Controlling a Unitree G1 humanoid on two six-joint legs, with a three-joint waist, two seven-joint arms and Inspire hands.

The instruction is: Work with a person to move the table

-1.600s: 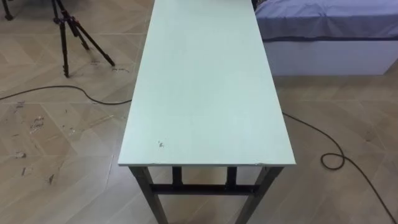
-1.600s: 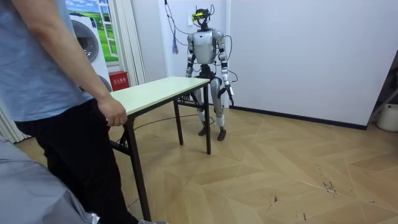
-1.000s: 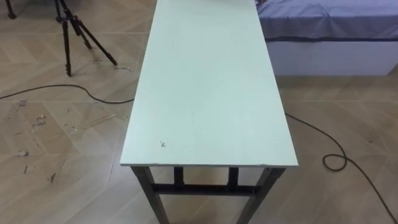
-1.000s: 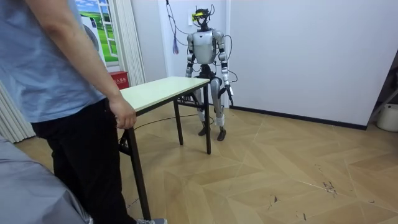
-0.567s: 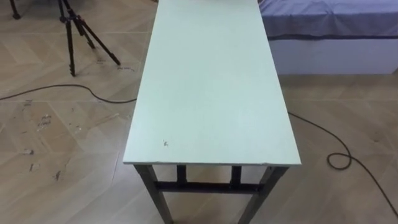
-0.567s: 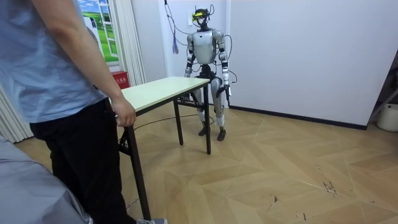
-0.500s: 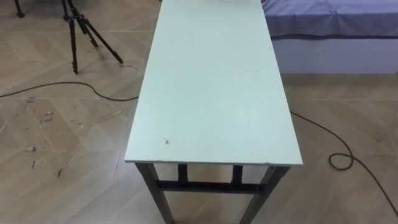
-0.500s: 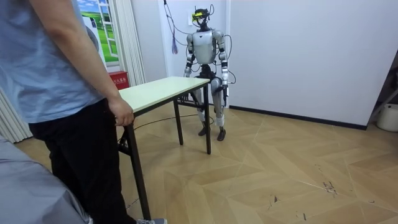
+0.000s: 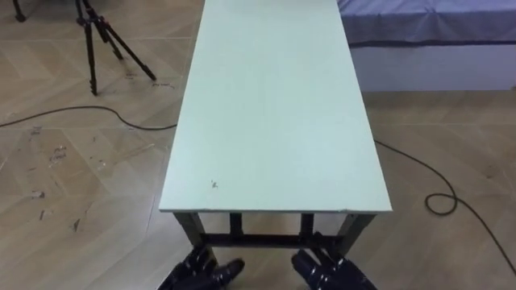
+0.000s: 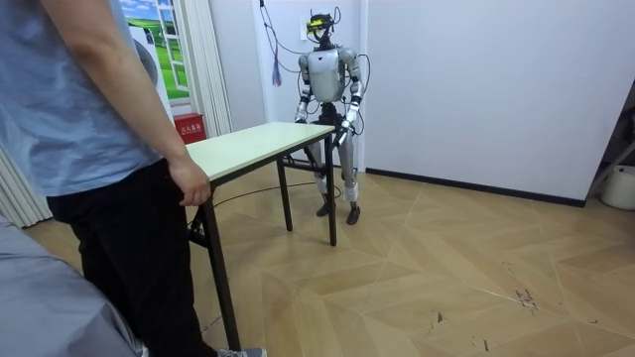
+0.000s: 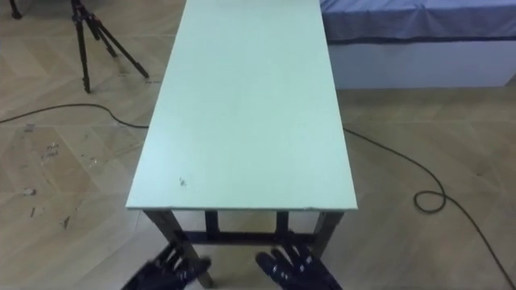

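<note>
- Left eye view — I see the desk (image 9: 274, 121) running away from me. My left hand (image 9: 201, 272) and right hand (image 9: 326, 271) sit low before its near legs, fingers spread and holding nothing. A tripod (image 9: 101, 40) stands to the left, a bed (image 9: 427, 32) to the far right.
- Right eye view: a cable (image 11: 427, 193) loops on the floor right of the desk.
- Room view — the robot stands at the desk's far end. At the near end a person (image 10: 89, 149) stands, the person's hand (image 10: 189, 184) resting on the corner.

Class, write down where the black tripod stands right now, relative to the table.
In the left eye view the tripod stands on the floor at upper left, on the robot's left of the table, across it from the bed.
</note>
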